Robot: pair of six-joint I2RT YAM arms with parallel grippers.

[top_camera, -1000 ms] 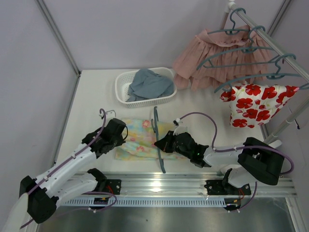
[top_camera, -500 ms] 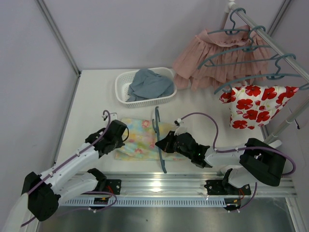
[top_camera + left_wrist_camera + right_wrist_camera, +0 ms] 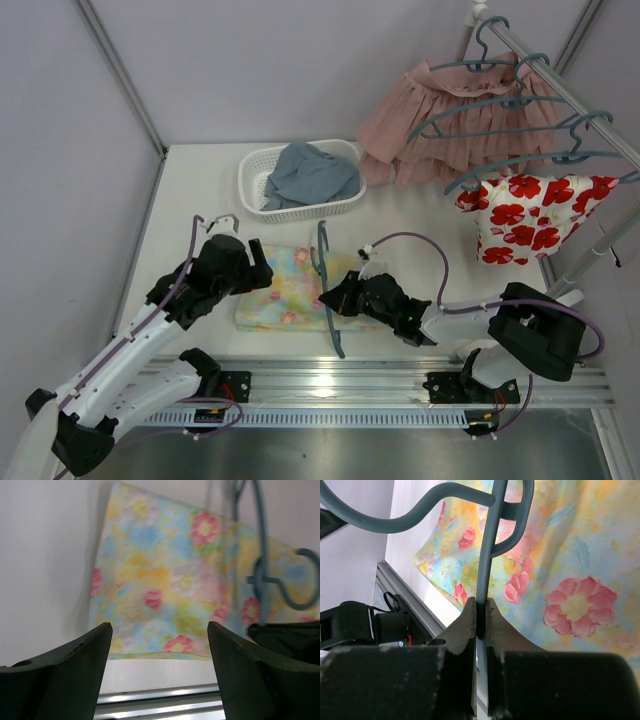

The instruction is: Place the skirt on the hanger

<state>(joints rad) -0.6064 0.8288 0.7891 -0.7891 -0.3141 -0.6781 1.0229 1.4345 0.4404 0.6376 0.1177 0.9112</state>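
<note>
- My right gripper [image 3: 480,611] clamps the stiff, slim hanger [image 3: 487,555].
- My left gripper [image 3: 159,629] hangs open above the limp, light skirt [image 3: 165,580]; I'd pinch its near edge, possibly folded double.

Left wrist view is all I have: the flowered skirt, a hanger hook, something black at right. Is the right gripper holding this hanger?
Observer: Yes; the right wrist view shows the right gripper shut on the hanger, on its thin bar.
Operator: Where is my left gripper on the skirt?
Observer: In the top view the left gripper is open at the far left corner of the skirt.
Operator: Is the rack occupied?
Observer: Yes; the rack at far right carries a pink skirt and a red-flowered garment.
</note>
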